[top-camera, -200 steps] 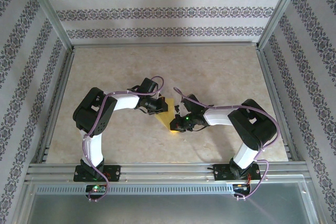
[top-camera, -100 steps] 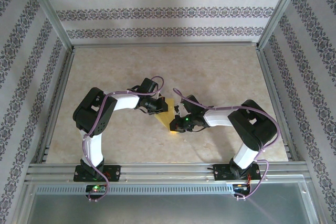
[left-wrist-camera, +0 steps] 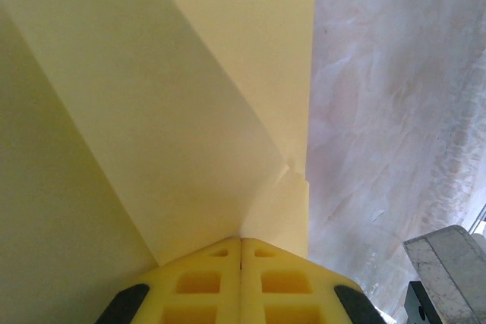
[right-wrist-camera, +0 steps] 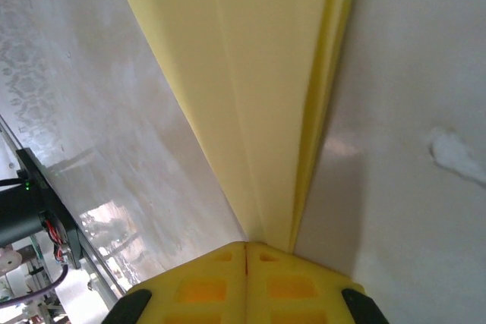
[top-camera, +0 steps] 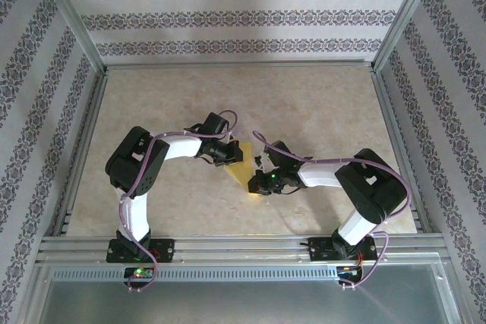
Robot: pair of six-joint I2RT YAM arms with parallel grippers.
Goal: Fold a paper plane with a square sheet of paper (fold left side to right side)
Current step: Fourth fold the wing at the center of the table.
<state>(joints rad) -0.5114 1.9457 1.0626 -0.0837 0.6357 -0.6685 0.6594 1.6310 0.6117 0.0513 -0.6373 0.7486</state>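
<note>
A: Status, quick. L end effector (top-camera: 231, 158)?
B: Pads together, no gap btwn them. Tips are down at the paper (top-camera: 245, 168), on its far end seen from above.
A: Clamped on it?
B: Can't tell. In the L wrist view a raised flap runs straight into the seam of the tips. Nipped or just pressed, unclear.
A: Rest of the sheet there?
B: Ahead of the tips & to their left there's a big yellow flap, tilted up close to the lens. Beyond it is a flatter layer w/ a square far corner, lying on the worktop (left-wrist-camera: 395, 111). There's a small crease kink just ahead of the tips, on the right edge.
A: R end effector (top-camera: 263, 180)?
B: Same, pads pressed tight together. It sits at the paper's near end, opp. the L one. Both are at the one sheet, close but not touching each other.
A: R wrist view?
B: Paper narrows to a point right at the tips & widens going away. Stacked folded layers run along its right edge, w/ a thin shadow beside them on the worktop. Likewise can't say if gripped or only pressed.
A: Shape overall?
B: Slim, pointed, creased lengthwise. It lies btwn the two end effectors, roughly mid-worktop.
</note>
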